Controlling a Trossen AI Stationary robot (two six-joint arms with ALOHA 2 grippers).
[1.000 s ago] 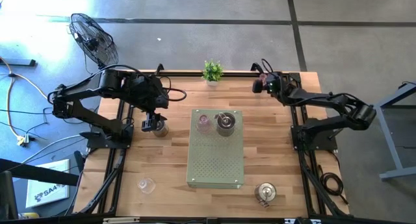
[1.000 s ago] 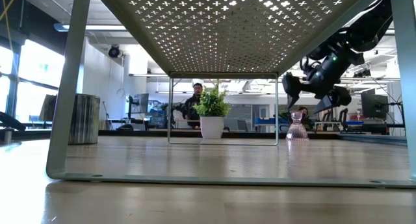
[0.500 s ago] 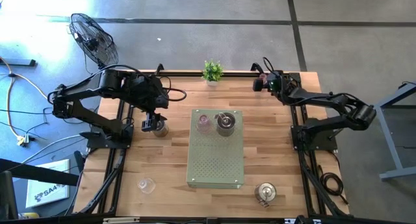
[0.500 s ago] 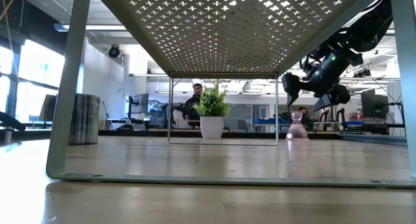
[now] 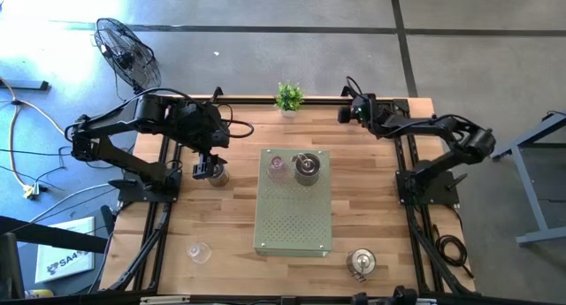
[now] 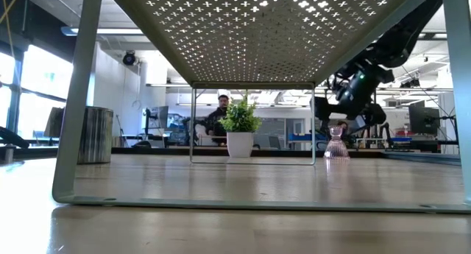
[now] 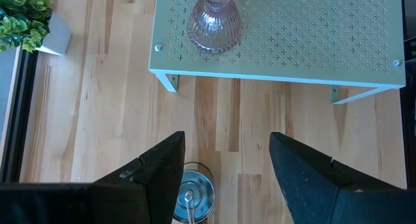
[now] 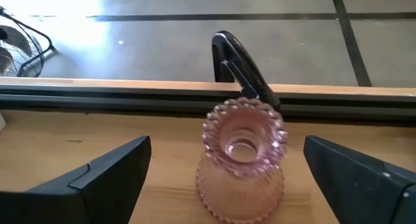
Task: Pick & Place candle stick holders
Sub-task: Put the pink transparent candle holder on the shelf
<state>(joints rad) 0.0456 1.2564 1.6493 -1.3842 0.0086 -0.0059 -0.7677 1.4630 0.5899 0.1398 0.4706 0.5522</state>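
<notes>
My left gripper [image 5: 207, 169] is open and stands over a silvery holder [image 7: 195, 193] that rests on the table left of the green perforated stand [image 5: 294, 218]; the holder shows between the fingers. My right gripper [image 8: 227, 146] is open at the table's far right. Its fingers stand on either side of a pink ribbed glass holder [image 8: 242, 160], apart from it. That holder stands upright on the table and also shows in the low view [image 6: 336, 144]. On the stand's far end are another pink holder [image 5: 277, 168] and a silvery holder [image 5: 306, 167].
A clear glass holder [image 5: 199, 251] stands near the table's front left and a silvery holder [image 5: 361, 263] near its front right. A small potted plant [image 5: 288, 97] is at the far edge. A black clamp [image 8: 242, 71] sits on the far rail behind the pink holder.
My right gripper has gone toward the table's far left, closer to the pink holder, and its arm has folded at the elbow. The pink holder has stayed where it was.
</notes>
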